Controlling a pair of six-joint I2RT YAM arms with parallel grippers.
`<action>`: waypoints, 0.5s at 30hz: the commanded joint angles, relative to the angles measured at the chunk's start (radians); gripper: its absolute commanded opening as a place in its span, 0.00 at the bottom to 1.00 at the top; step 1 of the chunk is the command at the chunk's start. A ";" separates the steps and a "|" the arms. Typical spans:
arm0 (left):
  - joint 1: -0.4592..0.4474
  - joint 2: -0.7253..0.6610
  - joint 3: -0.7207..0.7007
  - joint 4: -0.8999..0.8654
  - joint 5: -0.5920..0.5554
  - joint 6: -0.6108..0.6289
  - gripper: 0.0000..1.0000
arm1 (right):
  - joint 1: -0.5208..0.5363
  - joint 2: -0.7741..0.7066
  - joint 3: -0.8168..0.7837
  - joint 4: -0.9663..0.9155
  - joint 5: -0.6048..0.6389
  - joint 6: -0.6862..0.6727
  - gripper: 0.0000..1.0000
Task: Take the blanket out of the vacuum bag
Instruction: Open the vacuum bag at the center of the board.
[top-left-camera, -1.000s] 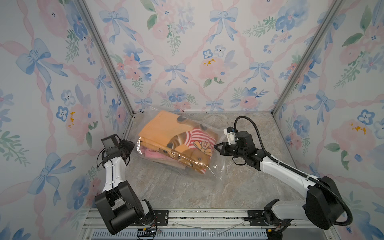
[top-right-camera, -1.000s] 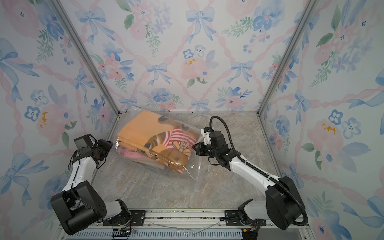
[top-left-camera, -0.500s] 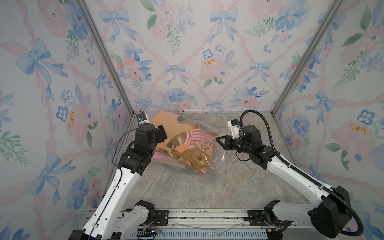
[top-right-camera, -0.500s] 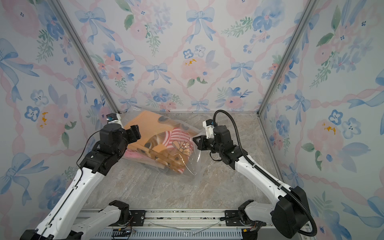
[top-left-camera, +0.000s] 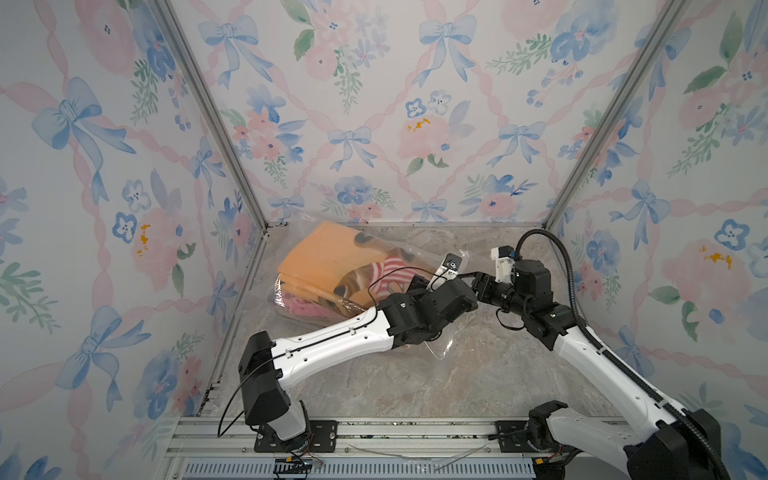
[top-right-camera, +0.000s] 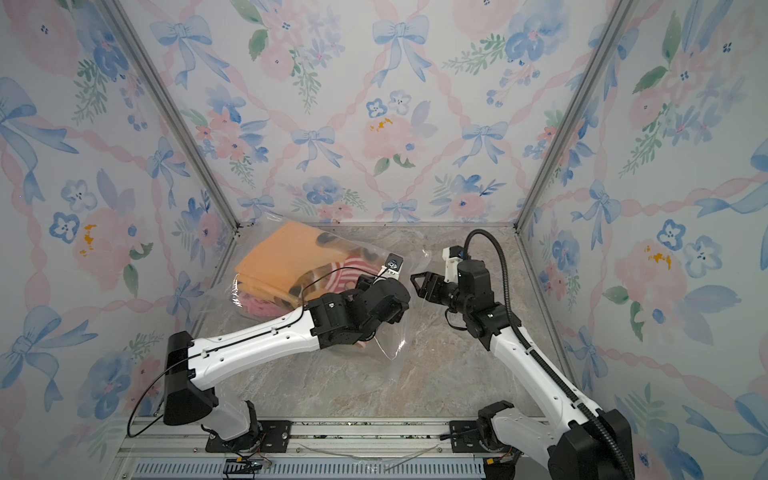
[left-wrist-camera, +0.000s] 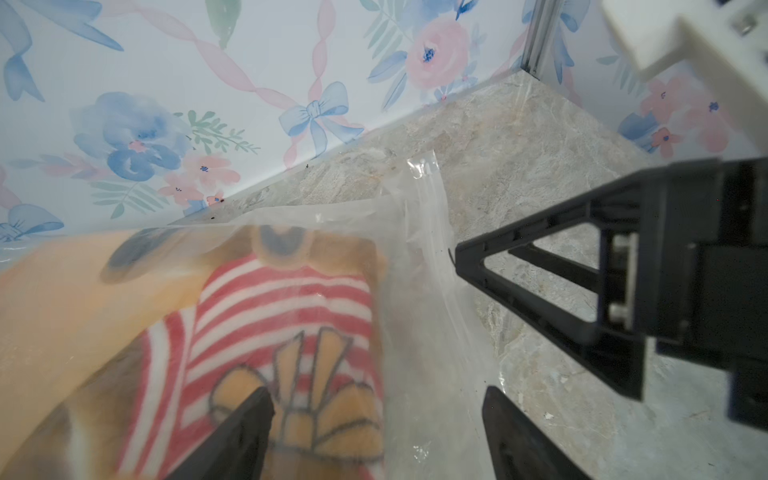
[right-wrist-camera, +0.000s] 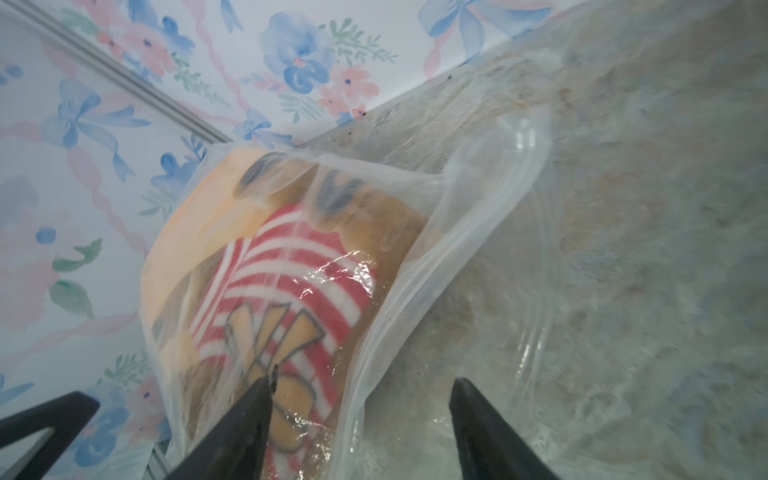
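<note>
Top views both give me the worktop (top-left-camera: 415, 395), with the vacuum bag (top-left-camera: 444, 348) lying on its far left part. The blanket (top-left-camera: 316, 257), folded, orange with red and white stripes, sits inside the bag, none of it out as far as I can tell. My left arm (top-left-camera: 332, 345) stretches across the bag to its right end, where the right arm (top-left-camera: 602, 365) waits. In the left wrist view the left claw (left-wrist-camera: 374, 436) is spread wide, one finger over the bagged blanket, the other over the loose plastic edge, gripping nothing. In the right wrist view the right claw (right-wrist-camera: 361, 436) is likewise released, its tips just beside the bag's mouth.

I judge the plastic thin, slick and crinkly. It will likely slide on the stone and slip from a shallow pinch, so I want one claw deep on the loose lip by the zip strip (right-wrist-camera: 524, 137). The blanket looks soft, bulky and fairly light. It should bunch rather than glide, so I would take a thick fold at the end nearest the mouth, not a single layer.

A second ago the left arm was folded back at the left side, its claw right beside the bag, and the right claw was pinched on the bag's right edge. Now the left has come across and the right has let go.
</note>
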 joint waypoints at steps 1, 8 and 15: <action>-0.027 0.087 0.104 -0.127 -0.054 -0.005 0.81 | -0.095 -0.101 -0.071 -0.118 0.007 0.019 0.73; -0.051 0.360 0.380 -0.386 -0.078 -0.012 0.81 | -0.266 -0.267 -0.241 -0.185 -0.091 0.033 0.75; -0.048 0.507 0.457 -0.477 -0.135 -0.028 0.78 | -0.291 -0.311 -0.320 -0.164 -0.128 0.052 0.75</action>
